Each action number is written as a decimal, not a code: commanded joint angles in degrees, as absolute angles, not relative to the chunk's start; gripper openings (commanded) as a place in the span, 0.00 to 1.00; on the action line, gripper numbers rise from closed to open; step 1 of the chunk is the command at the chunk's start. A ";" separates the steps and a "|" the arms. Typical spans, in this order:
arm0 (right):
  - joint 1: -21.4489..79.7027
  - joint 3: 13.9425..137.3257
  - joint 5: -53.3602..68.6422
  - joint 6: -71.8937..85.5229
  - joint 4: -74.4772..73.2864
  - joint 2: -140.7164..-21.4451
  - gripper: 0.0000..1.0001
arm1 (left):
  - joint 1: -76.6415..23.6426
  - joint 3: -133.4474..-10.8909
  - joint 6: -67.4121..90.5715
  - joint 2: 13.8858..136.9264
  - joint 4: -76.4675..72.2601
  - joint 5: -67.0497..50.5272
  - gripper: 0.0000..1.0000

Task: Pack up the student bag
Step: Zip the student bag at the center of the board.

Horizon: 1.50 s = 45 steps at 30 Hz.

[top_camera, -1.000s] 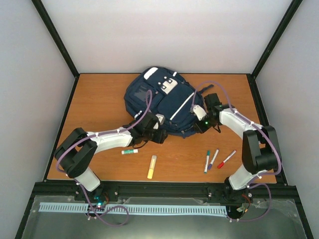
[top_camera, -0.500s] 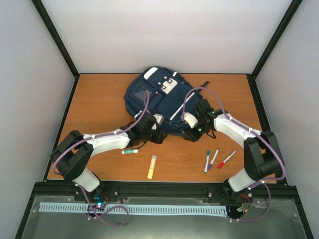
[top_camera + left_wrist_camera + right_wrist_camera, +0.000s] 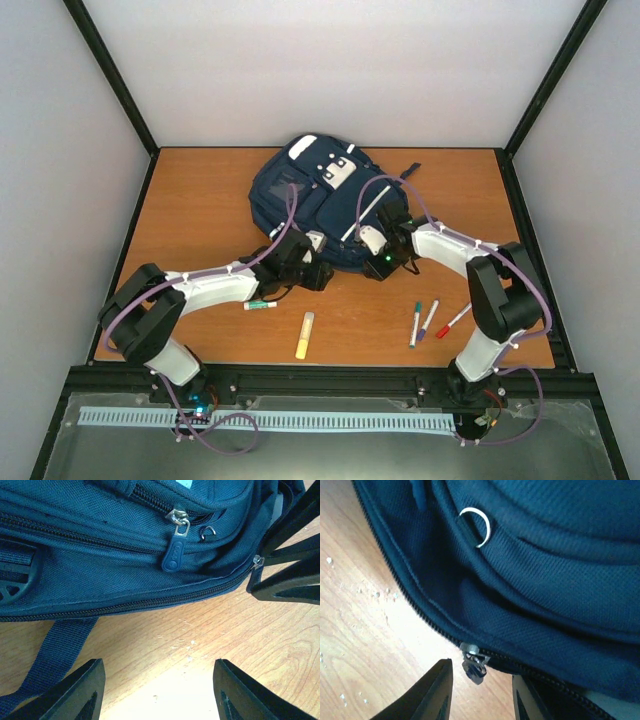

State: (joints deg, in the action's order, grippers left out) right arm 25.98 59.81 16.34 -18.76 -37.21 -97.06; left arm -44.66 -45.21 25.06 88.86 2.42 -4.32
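Observation:
The student bag (image 3: 320, 200), navy with white patches, lies flat at the back middle of the table. My left gripper (image 3: 318, 273) stands open at the bag's near edge, over bare wood; nothing is between its jaws (image 3: 159, 663). A dark strap (image 3: 55, 650) trails toward its left finger. My right gripper (image 3: 379, 266) is at the same near edge, further right. It is open, its jaws (image 3: 482, 672) either side of a small zip slider (image 3: 472, 662) on the main zip, with a gap on both sides. In the left wrist view the right gripper's fingers (image 3: 287, 580) show by that slider (image 3: 257, 561).
On the wood in front of the bag lie a glue stick (image 3: 260, 304), a yellow highlighter (image 3: 304, 335), and green (image 3: 415, 323), purple (image 3: 429, 318) and red (image 3: 455, 319) markers. A front-pocket zip pull (image 3: 175, 555) and a metal ring (image 3: 476, 527) hang on the bag.
My right arm has swung left along the bag's near edge to the zip slider. The left arm has barely moved and stays open.

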 commanded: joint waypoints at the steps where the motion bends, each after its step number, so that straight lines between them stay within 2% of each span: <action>1: 26.63 62.22 14.12 -16.32 -32.36 -99.11 0.34 | -44.47 -44.85 26.03 87.43 -0.01 -4.03 0.62; 3: 26.79 62.72 13.51 -15.95 -31.98 -100.10 0.31 | -44.52 -44.68 26.17 87.60 -0.45 -4.04 0.62; 5: 26.88 62.74 13.08 -16.03 -31.85 -100.70 0.21 | -44.47 -44.56 26.28 87.84 -0.90 -4.12 0.62; 9: 26.89 62.04 13.53 -16.63 -32.71 -99.28 0.12 | -44.47 -44.42 25.92 88.41 -1.71 -4.37 0.61; 18: 26.89 61.28 16.70 -19.77 -40.07 -95.56 0.03 | -44.47 -43.47 22.37 87.34 -7.90 -3.18 0.64; 26: 26.88 62.57 18.82 -20.68 -44.59 -96.00 0.03 | -44.47 -43.76 18.69 89.85 -15.72 -6.64 0.64; 30: 26.89 62.07 16.54 -21.04 -42.24 -97.08 0.04 | -44.47 -45.01 19.00 92.93 -16.79 -7.33 0.62; 35: 26.89 59.89 13.13 -21.12 -35.68 -97.30 0.20 | -44.47 -43.57 20.27 92.23 -17.93 -7.46 0.62; 39: 26.89 59.40 13.62 -20.95 -33.70 -97.63 0.26 | -44.46 -42.57 20.50 91.11 -17.87 -6.64 0.62; 42: 26.89 59.40 13.20 -20.63 -32.83 -98.27 0.26 | -44.47 -42.51 20.71 91.09 -17.87 -6.34 0.62; 45: 26.89 59.16 12.01 -20.14 -32.05 -97.88 0.21 | -44.47 -42.54 21.03 91.45 -17.93 -6.54 0.62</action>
State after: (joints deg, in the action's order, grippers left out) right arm 26.46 59.72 14.46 -20.60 -35.70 -97.25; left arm -44.66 -42.41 20.78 92.40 -15.14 -6.92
